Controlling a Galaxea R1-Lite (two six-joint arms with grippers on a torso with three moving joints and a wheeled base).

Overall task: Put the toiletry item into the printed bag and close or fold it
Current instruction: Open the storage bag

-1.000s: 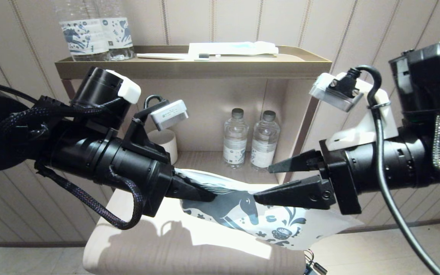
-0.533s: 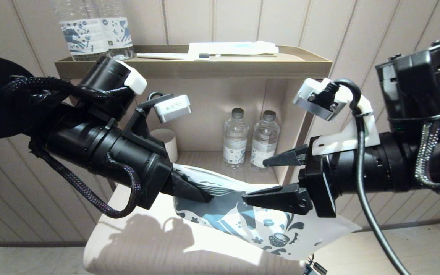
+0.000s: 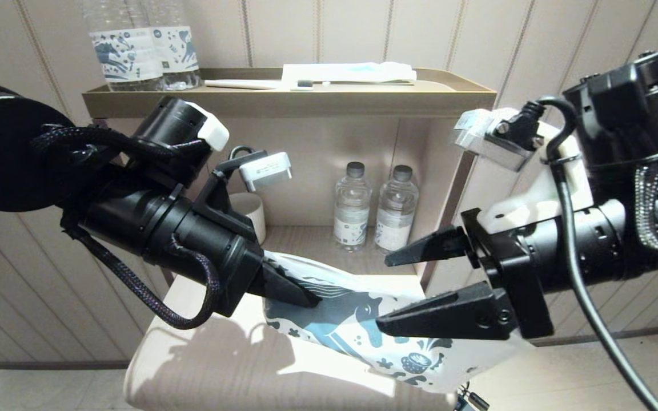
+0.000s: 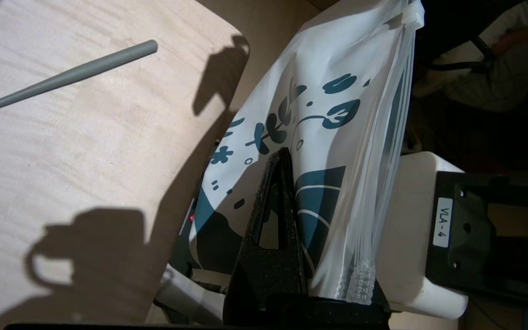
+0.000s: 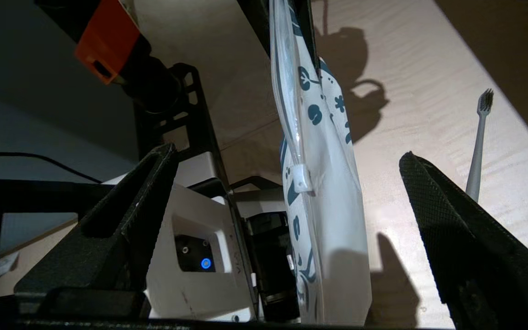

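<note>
The printed bag is held up off the counter by the left gripper, whose fingers are clenched on one end of it, just below the zip edge. The pouch hangs on edge from that pinch, its zip strip and small white slider running along the top. The right gripper is spread wide, and the free end of the bag stands between its fingers without being touched by either.

The toiletry item is not yet in the bag. It lies flat on the counter, beyond the outer right finger and well apart from the pouch, bristle head pointing away from the right wrist; in the left wrist view only its handle is seen, off to the side of the clenched fingers.

The step in hand is judged to be the taking of the bag's free end so that the mouth can be opened. It would be done well if only one wall of the zip edge were pinched, close to the slider, with the left hold kept firm and level. If both walls are caught together, the mouth will be kept closed. The film is thin and slippery, so a slow closing is advised.
</note>
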